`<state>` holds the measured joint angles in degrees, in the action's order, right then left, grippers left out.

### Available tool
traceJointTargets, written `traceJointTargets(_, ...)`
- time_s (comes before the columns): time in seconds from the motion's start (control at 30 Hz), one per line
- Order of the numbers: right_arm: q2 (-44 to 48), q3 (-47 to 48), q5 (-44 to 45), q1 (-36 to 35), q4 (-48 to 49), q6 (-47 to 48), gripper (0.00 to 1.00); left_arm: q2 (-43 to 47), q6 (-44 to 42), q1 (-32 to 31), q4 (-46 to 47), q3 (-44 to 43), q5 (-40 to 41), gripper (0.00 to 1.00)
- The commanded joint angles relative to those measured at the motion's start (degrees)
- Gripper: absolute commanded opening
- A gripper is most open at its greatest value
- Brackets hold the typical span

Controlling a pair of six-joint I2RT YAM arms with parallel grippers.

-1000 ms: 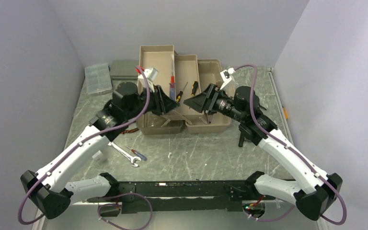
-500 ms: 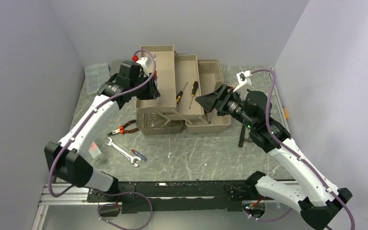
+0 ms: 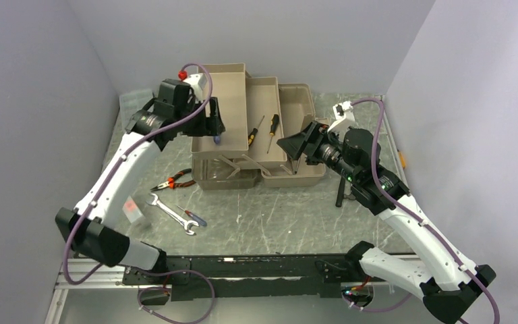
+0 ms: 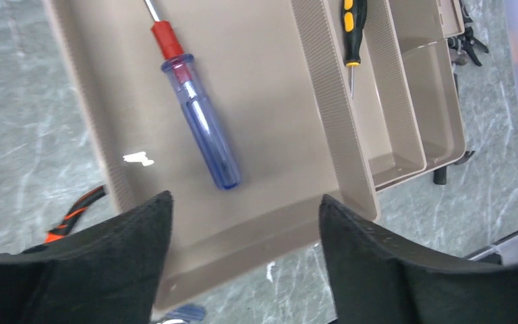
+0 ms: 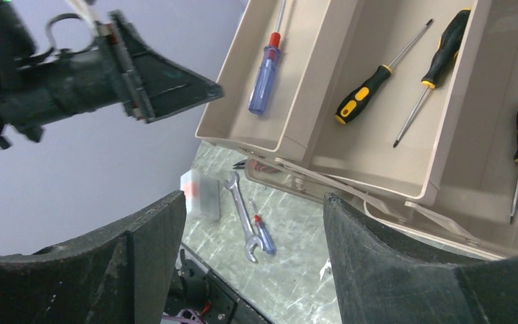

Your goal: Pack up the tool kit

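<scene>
Overhead and wrist views of two robot arms packing a tool kit [image 3: 298, 100], a taupe toolbox standing open with its fold-out trays spread.

The left gripper [image 4: 244, 202] hovers above the upper tray [image 4: 270, 121], fingers spread wide and holding nothing. Directly below and just ahead of its fingertips, a blue-handled screwdriver [image 4: 202, 128] lies loose and slantwise on the tray floor. The tray's near wall sits right under the fingertips.

The right gripper [image 5: 253, 202] is also wide open and empty. It hangs over the box from the other side, with two yellow-and-black screwdrivers [image 5: 364, 94] resting in the tray ahead of it.

Below and behind the left gripper, red-handled pliers [image 3: 174, 181] and a wrench [image 3: 172, 214] lie on the table [image 3: 276, 216], not yet packed.

Likely risks:
- If the left gripper drops lower, a finger could catch the tray wall. The tray rides on thin hinged struts, so it could swing and spill its tools.
- Both arms reach over the same box, so they could collide.
- The pliers and wrench lie flat, so the fingers may skid off them.
</scene>
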<state>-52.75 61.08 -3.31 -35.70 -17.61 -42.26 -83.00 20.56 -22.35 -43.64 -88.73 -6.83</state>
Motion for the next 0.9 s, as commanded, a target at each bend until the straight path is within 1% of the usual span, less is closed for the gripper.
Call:
traceJointTargets(0.0, 0.04, 1.80, 0.80, 0.22, -1.20, 2.83, 0.76, 9.12, 0.46, 0.04, -5.15, -1.32, 6.41, 0.87)
traceJointTargets(0.1, 0.29, 1.65, 1.34, 0.20, -1.72, 3.99, 0.76, 16.28, 3.89, 0.08, -8.23, 2.73, 14.39, 0.99)
traceJointTargets(0.17, 0.81, 1.32, 1.69, 0.22, -1.73, 4.59, 0.76, 21.39, 8.32, 0.12, -11.11, 6.16, 21.09, 0.99)
traceJointTargets(0.27, 1.53, 0.72, 2.01, 0.29, -1.81, 4.99, 0.75, 28.01, 20.14, 0.11, -18.16, 10.75, 31.19, 0.99)
traceJointTargets(0.37, 2.65, -0.24, 2.26, 0.31, -1.55, 5.25, 0.75, 31.66, 33.03, 0.10, -27.59, 13.11, 34.83, 0.98)
traceJointTargets(0.43, 3.33, -0.87, 2.36, 0.34, -1.53, 5.35, 0.74, 32.59, 40.62, 0.11, -33.36, 14.92, 34.42, 0.92)
traceJointTargets(0.5, 3.99, -1.26, 2.26, 0.38, -1.71, 5.48, 0.74, 32.06, 46.63, 0.11, -37.86, 17.09, 32.70, 0.89)
traceJointTargets(0.6, 4.81, -1.45, 1.91, 0.41, -2.21, 5.69, 0.74, 30.56, 49.86, 0.11, -39.61, 21.52, 28.77, 0.86)
traceJointTargets(0.7, 6.07, -1.65, 1.99, 0.40, -3.05, 6.03, 0.74, 30.50, 51.09, 0.15, -36.27, 27.76, 24.59, 0.82)
traceJointTargets(0.87, 8.03, -1.61, 2.73, 0.50, -4.78, 6.85, 0.73, 33.30, 56.40, -0.16, -25.37, 39.03, 18.15, 0.76)
